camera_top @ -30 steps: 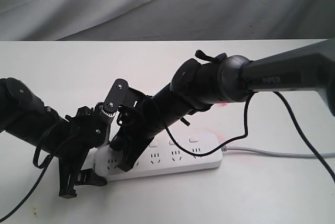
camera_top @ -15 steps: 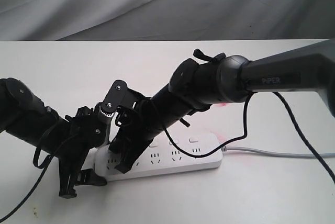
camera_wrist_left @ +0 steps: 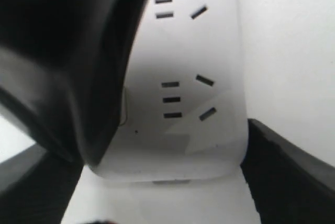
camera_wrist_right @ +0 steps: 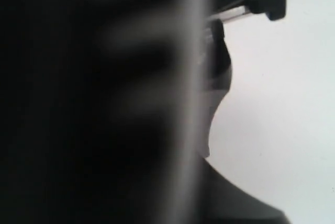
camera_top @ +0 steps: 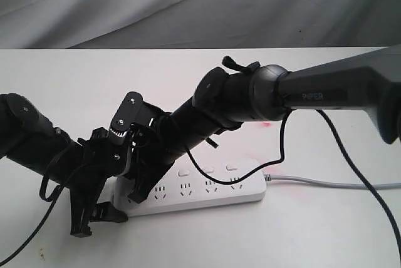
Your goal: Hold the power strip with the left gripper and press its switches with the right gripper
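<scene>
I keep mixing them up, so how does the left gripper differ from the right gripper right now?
The left gripper straddles the end of the power strip, a finger on each side; the right gripper reaches down to its top face. The left gripper's arm is all black; the right gripper's has a grey lettered link. Both are black claws.

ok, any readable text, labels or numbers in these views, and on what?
"PIPER": white lettering on the grey link of the right arm, in the exterior view.
power strip: no print or markings legible in either view that shows it.
Right wrist view: too blurred to read; no text can be made out.
</scene>
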### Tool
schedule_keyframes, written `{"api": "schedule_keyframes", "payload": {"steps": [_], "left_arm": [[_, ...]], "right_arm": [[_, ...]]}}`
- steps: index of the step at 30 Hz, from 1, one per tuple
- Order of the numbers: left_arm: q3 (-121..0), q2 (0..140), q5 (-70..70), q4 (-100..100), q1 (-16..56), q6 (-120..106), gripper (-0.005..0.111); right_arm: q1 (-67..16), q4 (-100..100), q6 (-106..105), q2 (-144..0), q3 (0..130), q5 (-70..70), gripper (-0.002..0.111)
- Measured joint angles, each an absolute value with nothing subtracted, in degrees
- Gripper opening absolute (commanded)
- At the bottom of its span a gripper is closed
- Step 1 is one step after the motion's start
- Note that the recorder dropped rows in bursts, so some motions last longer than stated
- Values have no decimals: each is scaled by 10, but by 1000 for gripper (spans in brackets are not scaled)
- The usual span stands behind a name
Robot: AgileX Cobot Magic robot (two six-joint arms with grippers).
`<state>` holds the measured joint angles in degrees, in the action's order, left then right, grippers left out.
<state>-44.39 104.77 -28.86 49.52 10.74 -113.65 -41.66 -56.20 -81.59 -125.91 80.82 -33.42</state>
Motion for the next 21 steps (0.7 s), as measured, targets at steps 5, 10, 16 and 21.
{"api": "schedule_keyframes", "payload": {"steps": [5, 10, 16, 21], "left_arm": [[-444, 1048, -287, 495, 107, -1137, 55], [-444, 1049, -286, 495, 107, -1137, 55], [-444, 1049, -286, 495, 107, -1135, 55], [-444, 1049, -286, 495, 107, -1135, 55]], "right_arm": [[-419, -561, -814, -1265, 811, -336, 0], [-420, -552, -808, -1265, 811, -335, 0], [-422, -515, -778, -1265, 812, -335, 0], [-422, -496, -763, -1265, 815, -349, 0]]}}
